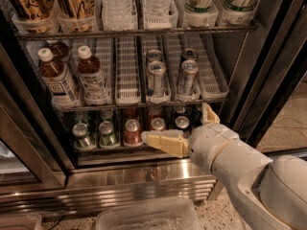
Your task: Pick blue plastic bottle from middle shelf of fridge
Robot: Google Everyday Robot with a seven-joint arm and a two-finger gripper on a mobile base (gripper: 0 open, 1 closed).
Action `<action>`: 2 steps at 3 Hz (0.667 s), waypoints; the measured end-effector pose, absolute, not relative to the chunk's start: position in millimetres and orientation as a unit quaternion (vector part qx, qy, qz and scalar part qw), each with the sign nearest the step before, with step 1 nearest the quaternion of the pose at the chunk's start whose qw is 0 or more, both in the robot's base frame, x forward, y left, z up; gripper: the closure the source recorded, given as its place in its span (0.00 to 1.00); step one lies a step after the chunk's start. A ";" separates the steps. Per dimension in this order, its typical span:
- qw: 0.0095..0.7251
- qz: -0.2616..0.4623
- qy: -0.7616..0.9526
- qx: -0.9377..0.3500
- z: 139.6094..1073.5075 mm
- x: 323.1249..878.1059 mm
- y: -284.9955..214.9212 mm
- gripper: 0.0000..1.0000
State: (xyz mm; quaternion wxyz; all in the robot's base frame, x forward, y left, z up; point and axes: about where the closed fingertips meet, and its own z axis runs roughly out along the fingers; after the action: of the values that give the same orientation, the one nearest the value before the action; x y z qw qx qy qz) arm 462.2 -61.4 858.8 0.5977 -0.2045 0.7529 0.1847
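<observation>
Two small clear plastic bottles with white caps and dark brown drink stand at the left of the middle shelf [128, 98]. One bottle [91, 76] has a white label with bluish print; the other [56, 80] stands left of it, with a third partly hidden behind. My gripper [175, 122] is open, below and right of them, in front of the lower can rack. One cream finger [163, 143] points left and the other [209, 114] points up. It holds nothing.
Tall silver cans [156, 78] stand in the white lane trays right of the bottles. Short green and red cans [108, 133] fill the rack below. Black door frames [268, 80] flank the opening. The stainless base [139, 181] and a clear plastic bin [148, 214] lie below.
</observation>
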 end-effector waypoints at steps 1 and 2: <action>0.598 0.182 0.753 -0.205 858.9 462.2 -61.8 0.00; 0.608 0.176 0.746 -0.205 860.4 460.2 -56.4 0.00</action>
State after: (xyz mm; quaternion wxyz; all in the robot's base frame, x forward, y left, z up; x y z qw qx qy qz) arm 460.2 -56.4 860.4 0.6082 -0.2051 0.7464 0.1756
